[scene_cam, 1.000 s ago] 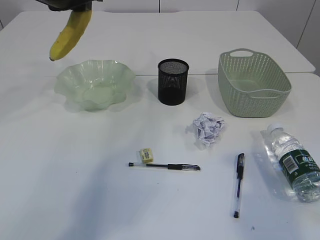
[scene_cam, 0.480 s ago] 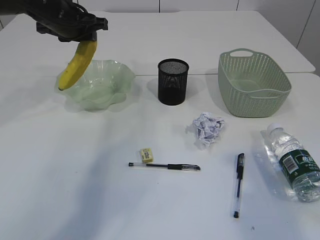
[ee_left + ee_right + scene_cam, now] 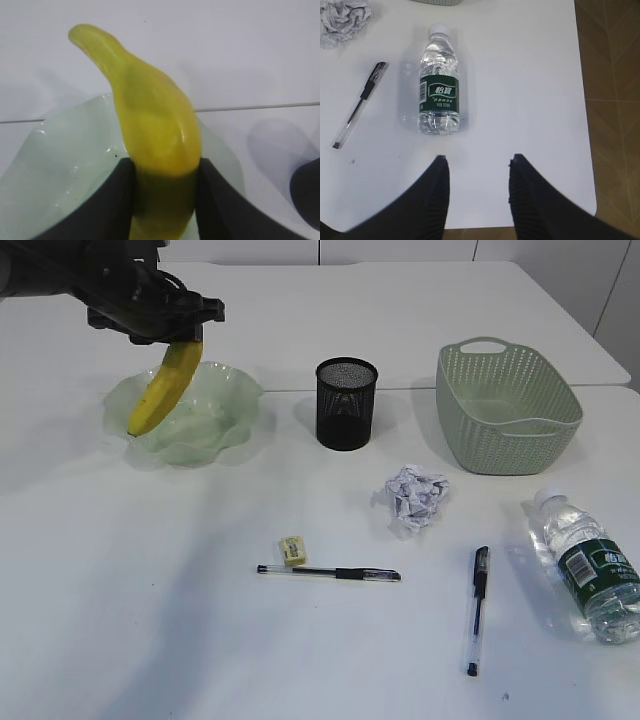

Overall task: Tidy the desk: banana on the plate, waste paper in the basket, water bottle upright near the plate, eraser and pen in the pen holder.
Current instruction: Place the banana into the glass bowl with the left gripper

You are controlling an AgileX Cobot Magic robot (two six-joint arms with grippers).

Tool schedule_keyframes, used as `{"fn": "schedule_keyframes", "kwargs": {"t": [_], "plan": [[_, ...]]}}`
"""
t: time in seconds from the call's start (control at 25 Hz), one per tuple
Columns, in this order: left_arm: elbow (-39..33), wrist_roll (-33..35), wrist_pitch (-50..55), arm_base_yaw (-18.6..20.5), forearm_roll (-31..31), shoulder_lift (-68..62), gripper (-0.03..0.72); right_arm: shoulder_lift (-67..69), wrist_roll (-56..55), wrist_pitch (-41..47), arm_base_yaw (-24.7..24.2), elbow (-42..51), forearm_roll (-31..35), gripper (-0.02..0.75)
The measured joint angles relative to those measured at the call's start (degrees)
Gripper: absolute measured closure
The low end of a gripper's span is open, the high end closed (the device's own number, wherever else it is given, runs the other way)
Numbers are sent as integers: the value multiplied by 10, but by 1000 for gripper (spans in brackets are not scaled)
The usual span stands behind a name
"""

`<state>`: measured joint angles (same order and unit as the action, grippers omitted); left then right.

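Exterior view: my left gripper [image 3: 190, 332] was clamped on the upper end of the banana [image 3: 165, 388], which hung slanted over the pale green plate [image 3: 235, 400], its lower tip at the plate's left rim; I could not tell whether it touched. In the left wrist view both fingers [image 3: 107, 200] pressed the banana's sides, with the plate directly beneath.

My right gripper [image 3: 476, 167] stood with jaws apart and held nothing, above the table edge near the water bottle [image 3: 439, 95], which lay on its side, cap pointing away.

The waste paper [image 3: 415, 497] sat on the table between the black mesh pen holder [image 3: 346, 403] and the bottle. The basket [image 3: 505, 405] stood right of the holder. The eraser [image 3: 292, 550] lay just beside one pen [image 3: 330, 572]; a second pen [image 3: 477, 608] lay nearer the bottle.
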<state>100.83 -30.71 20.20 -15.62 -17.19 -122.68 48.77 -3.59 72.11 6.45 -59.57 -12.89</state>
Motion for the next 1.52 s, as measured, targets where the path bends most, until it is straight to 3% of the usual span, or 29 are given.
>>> {"fn": "schedule_keyframes", "kwargs": {"t": [0.52, 0.92, 1.52], "plan": [[0, 0, -6, 0, 2, -21, 457, 0, -2, 0, 0, 0, 0, 433], [0, 0, -12, 0, -69, -21, 457, 0, -4, 0, 0, 0, 0, 433], [0, 0, -6, 0, -72, -41, 457, 0, -4, 0, 0, 0, 0, 433]]}}
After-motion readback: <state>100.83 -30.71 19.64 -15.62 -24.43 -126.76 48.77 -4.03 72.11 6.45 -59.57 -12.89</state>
